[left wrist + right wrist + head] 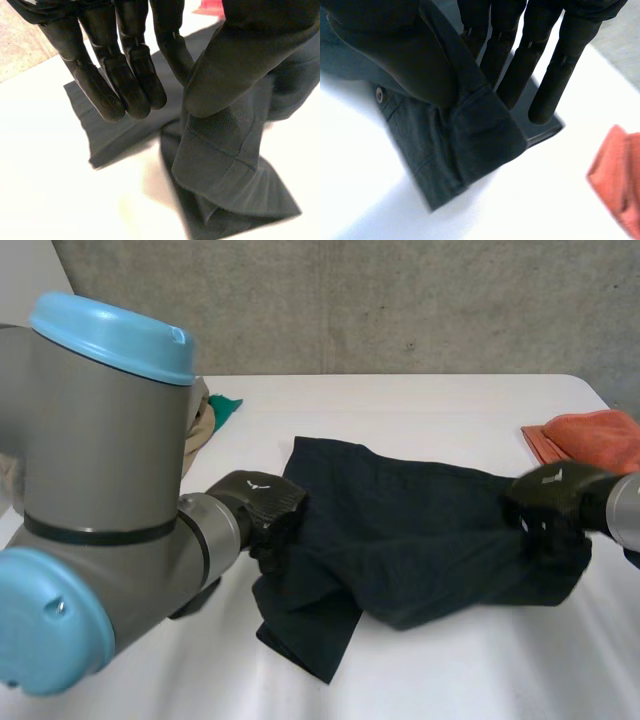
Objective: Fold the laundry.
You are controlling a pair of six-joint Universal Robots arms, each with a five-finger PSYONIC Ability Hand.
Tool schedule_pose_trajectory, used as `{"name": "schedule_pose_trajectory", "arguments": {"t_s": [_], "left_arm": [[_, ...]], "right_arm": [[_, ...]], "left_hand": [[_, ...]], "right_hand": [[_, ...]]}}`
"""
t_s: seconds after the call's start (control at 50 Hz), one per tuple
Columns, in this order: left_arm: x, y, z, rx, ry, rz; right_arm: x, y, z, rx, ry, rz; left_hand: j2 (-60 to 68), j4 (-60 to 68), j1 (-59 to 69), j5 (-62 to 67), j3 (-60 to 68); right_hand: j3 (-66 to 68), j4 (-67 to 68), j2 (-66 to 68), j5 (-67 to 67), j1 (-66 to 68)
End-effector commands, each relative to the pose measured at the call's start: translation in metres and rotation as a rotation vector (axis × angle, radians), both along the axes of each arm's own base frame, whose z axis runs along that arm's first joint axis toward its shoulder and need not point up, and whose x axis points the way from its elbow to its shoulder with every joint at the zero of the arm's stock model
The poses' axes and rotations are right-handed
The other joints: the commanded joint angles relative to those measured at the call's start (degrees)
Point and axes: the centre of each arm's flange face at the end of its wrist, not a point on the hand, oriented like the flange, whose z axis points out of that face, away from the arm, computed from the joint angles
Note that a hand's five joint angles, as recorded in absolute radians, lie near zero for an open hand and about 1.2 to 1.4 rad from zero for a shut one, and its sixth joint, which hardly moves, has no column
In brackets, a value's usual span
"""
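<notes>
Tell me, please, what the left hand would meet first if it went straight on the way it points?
Probably the dark garment just past its fingertips; depth is unclear.

White table [420, 400] is carrying four cloth items. Dark garment [420, 530] is held partly lifted by both hands across the middle, with one end trailing toward the near edge. Orange cloth [590, 440] is sitting folded at the right edge, near the garment but apart from it. Green cloth [222, 410] and beige cloth [200, 425] are lying together at the far left, both partly hidden.
</notes>
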Motion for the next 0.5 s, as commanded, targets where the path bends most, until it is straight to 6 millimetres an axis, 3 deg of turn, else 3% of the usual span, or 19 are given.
{"name": "schedule_pose_trajectory", "arguments": {"t_s": [0.02,0.12,0.22,0.28,0.44,0.46,0.5], "left_arm": [[-0.015,-0.057,-0.022,-0.191,-0.156,-0.017],[-0.047,-0.101,-0.021,-0.394,-0.04,0.004],[-0.079,-0.152,-0.013,-0.708,0.076,-0.012],[-0.087,-0.167,-0.016,-0.808,0.084,-0.036],[-0.098,-0.2,-0.058,-0.896,0.101,-0.045],[-0.097,-0.205,-0.068,-0.894,0.103,-0.025],[-0.096,-0.209,-0.075,-0.892,0.11,-0.006]], "right_arm": [[0.01,-0.013,-0.009,-0.012,0.019,0.055],[0.019,-0.056,-0.02,-0.142,-0.087,-0.064],[0.027,-0.101,-0.024,-0.338,-0.178,-0.171],[0.033,-0.117,-0.031,-0.418,-0.195,-0.177],[0.055,-0.158,-0.064,-0.661,-0.214,-0.128],[0.058,-0.164,-0.072,-0.697,-0.208,-0.111],[0.062,-0.169,-0.08,-0.732,-0.194,-0.102]], "left_hand": [[11.52,11.7,14.47,12.15,12.08],[11.52,11.7,14.47,12.15,12.08],[11.52,11.7,14.47,12.15,12.08],[11.52,11.7,14.47,12.15,12.08],[11.52,11.7,14.47,12.15,12.08],[11.52,11.7,14.47,12.15,12.08],[11.52,11.7,14.47,12.15,12.08]], "right_hand": [[11.58,11.28,12.33,11.43,16.7],[11.58,11.28,12.33,11.43,16.7],[11.58,11.28,12.33,11.43,16.7],[11.58,11.28,12.33,11.43,16.7],[11.58,11.28,12.33,11.43,16.7],[1.06,0.77,1.81,0.92,6.18],[-45.21,-45.51,-44.46,-45.36,-40.09]]}}
